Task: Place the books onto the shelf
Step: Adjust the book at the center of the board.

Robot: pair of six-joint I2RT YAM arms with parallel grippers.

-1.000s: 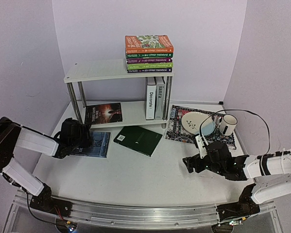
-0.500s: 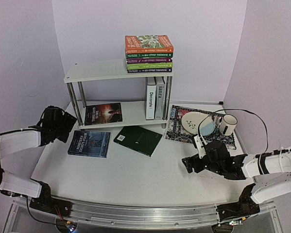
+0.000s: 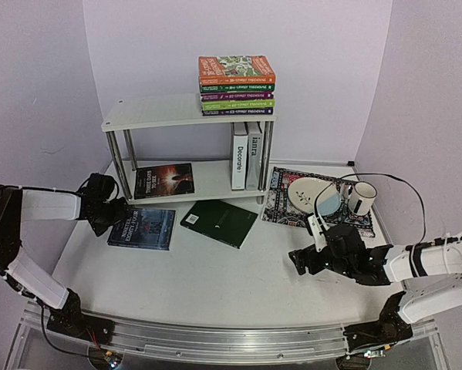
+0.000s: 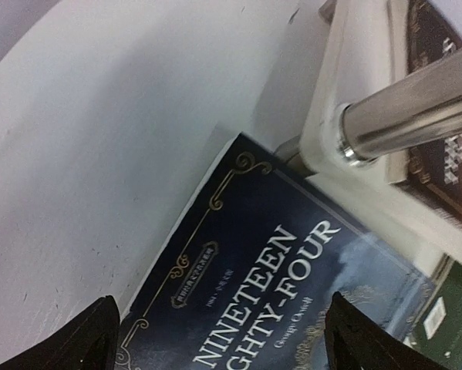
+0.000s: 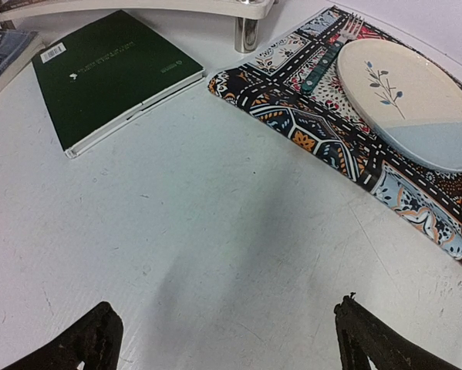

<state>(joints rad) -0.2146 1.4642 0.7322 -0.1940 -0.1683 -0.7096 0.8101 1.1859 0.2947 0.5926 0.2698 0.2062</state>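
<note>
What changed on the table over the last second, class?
The left end effector pulled off the blue book, swung out leftward, then returned to its left edge, open. That book, the green book, the shelf and the right end effector stayed put.

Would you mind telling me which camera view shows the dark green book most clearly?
The right wrist view: the dark green book fills the upper left, close enough to show its barcode label. The top external view shows it whole but small. The left wrist view catches only a corner at the frame's edge.
</note>
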